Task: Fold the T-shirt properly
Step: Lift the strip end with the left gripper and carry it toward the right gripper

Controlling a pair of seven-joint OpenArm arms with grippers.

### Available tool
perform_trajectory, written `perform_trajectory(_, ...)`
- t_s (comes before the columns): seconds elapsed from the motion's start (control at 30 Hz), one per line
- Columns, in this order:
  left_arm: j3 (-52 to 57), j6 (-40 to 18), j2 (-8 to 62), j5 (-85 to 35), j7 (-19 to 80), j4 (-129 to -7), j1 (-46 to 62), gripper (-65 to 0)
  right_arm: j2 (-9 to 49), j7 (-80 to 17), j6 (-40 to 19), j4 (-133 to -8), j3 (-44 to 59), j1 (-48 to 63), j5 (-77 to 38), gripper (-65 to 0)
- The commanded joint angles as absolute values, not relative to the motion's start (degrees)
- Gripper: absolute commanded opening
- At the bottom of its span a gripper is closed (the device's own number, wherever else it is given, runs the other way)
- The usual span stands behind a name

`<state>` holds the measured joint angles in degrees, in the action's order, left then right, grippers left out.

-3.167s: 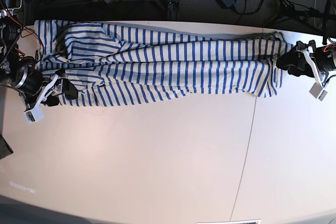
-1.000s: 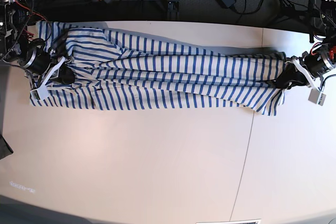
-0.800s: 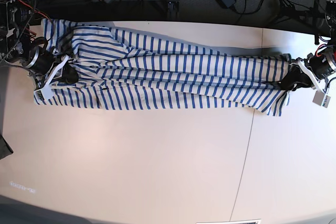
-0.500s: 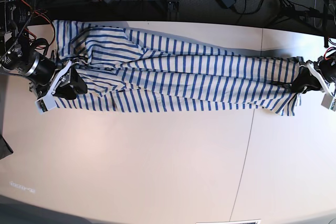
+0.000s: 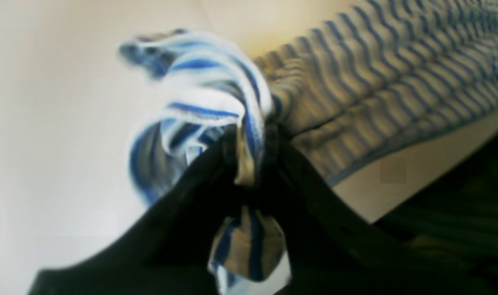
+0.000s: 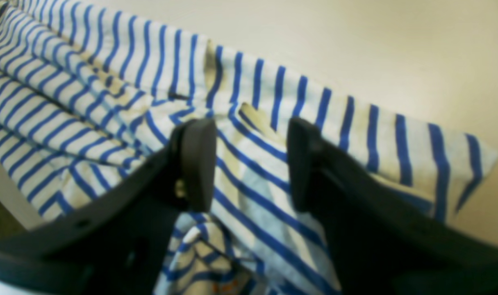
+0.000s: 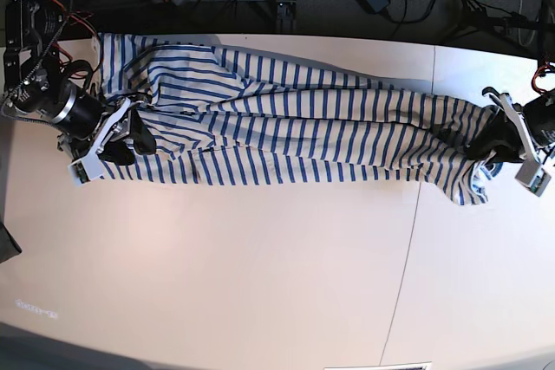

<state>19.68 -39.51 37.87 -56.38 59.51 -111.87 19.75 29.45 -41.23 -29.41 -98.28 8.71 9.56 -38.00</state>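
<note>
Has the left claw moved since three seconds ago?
Yes. The left claw sits higher and nearer the table seam, with the T-shirt clamped.

The T-shirt (image 7: 295,132) is white to cream with narrow blue stripes across the whole cloth. The desk (image 7: 260,275) beneath is plain pale beige. Both hands are black, the right hand (image 6: 249,164) and the left hand (image 5: 249,164) alike, on white mounts.

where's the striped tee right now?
Base view: the blue-striped cream T-shirt lies stretched across the far half of the white table, between the open right pincer and the left pincer clamping its other end.
</note>
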Motion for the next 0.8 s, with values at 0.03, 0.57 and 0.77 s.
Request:
perform_trajectory(0.03,20.16,-40.0,37.95,-56.66,56.55,-118.61,21.19,-65.0,30.28,-40.1,-32.8,-99.13,9.41,8.93,-38.3,-36.6)
perform_trajectory(0.57,-9.45,-34.94,24.56,-33.76,47.44,-125.19,13.96,-65.0,30.33,-42.72,-32.82,-99.13,9.43,9.1,-37.26,-36.6)
perform_trajectory(0.77,-25.45,-34.92,24.58,-18.44,41.91,-122.52,6.85,-65.0,30.3,-42.0,-32.82,-99.13,9.41,9.06,-37.3,-36.6)
